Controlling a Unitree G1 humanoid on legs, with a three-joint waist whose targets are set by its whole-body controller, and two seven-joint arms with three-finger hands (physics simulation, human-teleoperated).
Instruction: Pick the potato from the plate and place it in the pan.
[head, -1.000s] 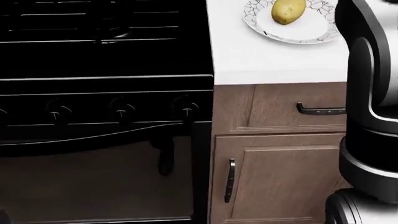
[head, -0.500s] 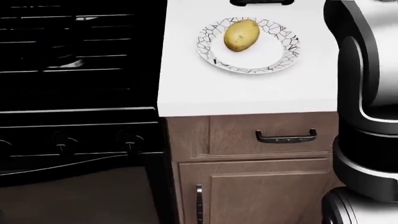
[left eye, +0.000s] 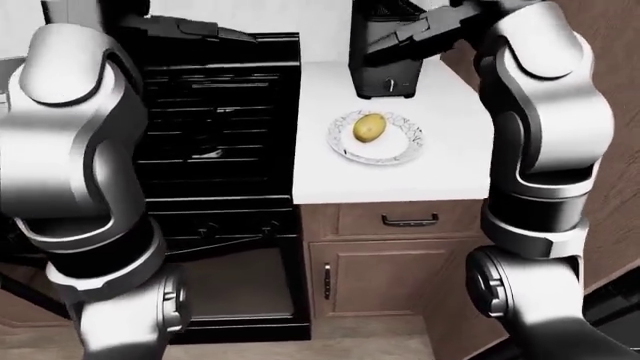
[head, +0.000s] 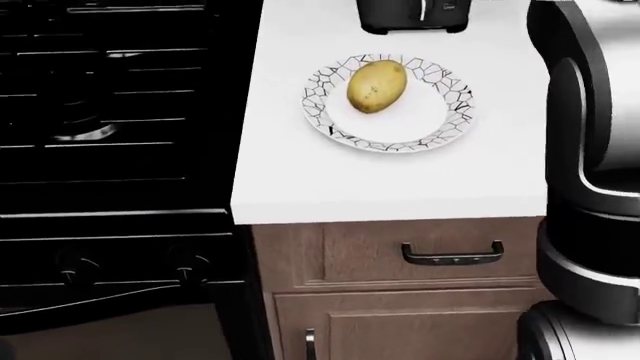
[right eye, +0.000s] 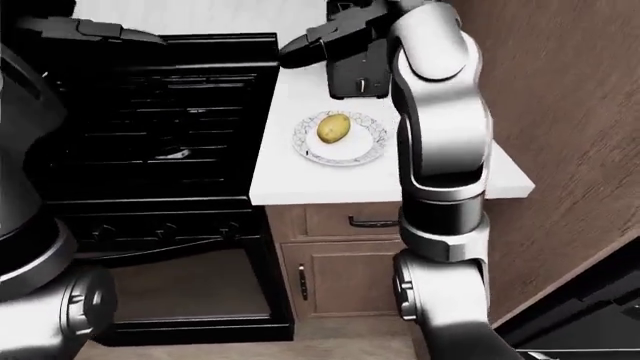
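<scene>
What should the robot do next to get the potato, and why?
Probably bring the right hand down toward the potato. The potato lies on the plate, untouched, and that hand hangs above it near the black appliance, not holding anything. The left hand is over the stove.

White counter (head: 400, 176) with plate (head: 440, 124), toaster (head: 414, 13)

a black toaster (left eye: 385, 64) stands on the white counter (head: 400, 180), beside a black stove (left eye: 215, 150); wooden cabinet drawer (head: 420, 255) sits below.
</scene>
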